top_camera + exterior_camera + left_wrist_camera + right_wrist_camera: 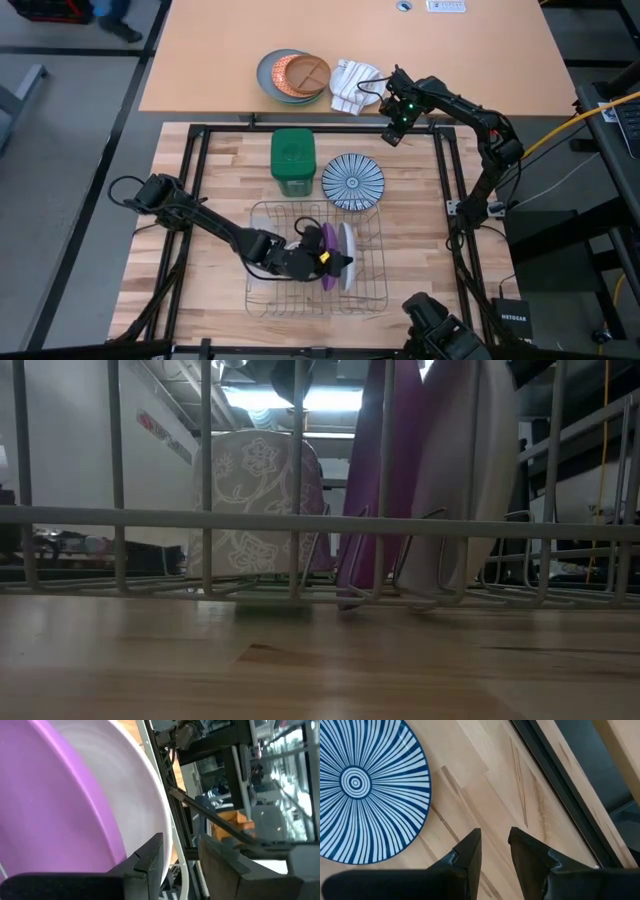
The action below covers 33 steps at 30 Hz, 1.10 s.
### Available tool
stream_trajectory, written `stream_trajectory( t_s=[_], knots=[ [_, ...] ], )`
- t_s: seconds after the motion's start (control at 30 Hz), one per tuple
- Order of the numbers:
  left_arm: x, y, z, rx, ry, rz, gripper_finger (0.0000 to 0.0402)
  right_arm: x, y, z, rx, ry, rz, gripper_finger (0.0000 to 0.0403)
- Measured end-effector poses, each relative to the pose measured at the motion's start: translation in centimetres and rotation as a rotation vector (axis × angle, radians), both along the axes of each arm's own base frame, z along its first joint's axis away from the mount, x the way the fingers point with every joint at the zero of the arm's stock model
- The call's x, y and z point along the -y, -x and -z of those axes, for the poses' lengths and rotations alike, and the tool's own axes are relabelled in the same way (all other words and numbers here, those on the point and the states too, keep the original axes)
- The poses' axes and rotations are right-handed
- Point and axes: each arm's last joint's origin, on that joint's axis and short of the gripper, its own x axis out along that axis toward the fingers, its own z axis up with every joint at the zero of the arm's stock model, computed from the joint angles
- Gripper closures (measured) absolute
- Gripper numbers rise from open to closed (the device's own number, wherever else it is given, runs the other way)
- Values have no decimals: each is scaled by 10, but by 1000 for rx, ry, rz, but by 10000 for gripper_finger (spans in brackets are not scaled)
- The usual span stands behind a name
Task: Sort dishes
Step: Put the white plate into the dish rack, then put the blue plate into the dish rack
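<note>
A purple plate (328,256) and a plain white plate (347,256) stand on edge side by side in the wire rack (268,215); the low view shows their lower rims, the purple plate (368,470) and the white plate (455,470), between the rack's wires. My left gripper (335,263) reaches in level from the table's left and is open (181,837), its fingers on either side of the white plate's rim (166,815). The striped plate (352,181) lies flat on the table beyond the rack. My right gripper (495,831) hangs open above bare wood beside it, holding nothing. My left gripper has the white plate's rim (183,877) running between its open fingers. Whether either finger (147,860) touches the plate, I cannot tell. The plate stands on edge in the rack next to the purple plate (55,810).
A green container (292,160) stands just beyond the rack's far left corner. On the far tabletop lie a grey plate with an orange-brown divided plate (300,73) on it, and a white cloth (352,84). A black frame (440,160) borders the wooden board.
</note>
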Motion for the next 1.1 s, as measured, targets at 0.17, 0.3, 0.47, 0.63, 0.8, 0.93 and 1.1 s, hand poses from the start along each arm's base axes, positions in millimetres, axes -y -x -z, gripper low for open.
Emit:
stream_trajectory(
  t_s=[0.17,0.3,0.47,0.63,0.8,0.93,1.1],
  knots=[
    [-1,3,-5,-10,-38,19,288,0,0,0,-4,-5,0,297],
    [-4,9,-16,-3,-72,31,288,0,0,0,-3,-5,0,297],
    [-8,17,-21,-61,-128,42,288,0,0,0,-3,-5,-1,297],
    [-15,23,-30,-87,-231,65,288,-1,1,0,-9,-10,-10,297],
    [-29,30,-44,-139,-442,126,288,-5,3,1,-39,-31,-76,297],
    [-48,36,-59,-176,-631,165,288,-10,7,2,-71,-85,-104,297],
    [-76,40,-69,-254,-772,168,288,-16,9,3,-49,-169,-111,297]
  ],
)
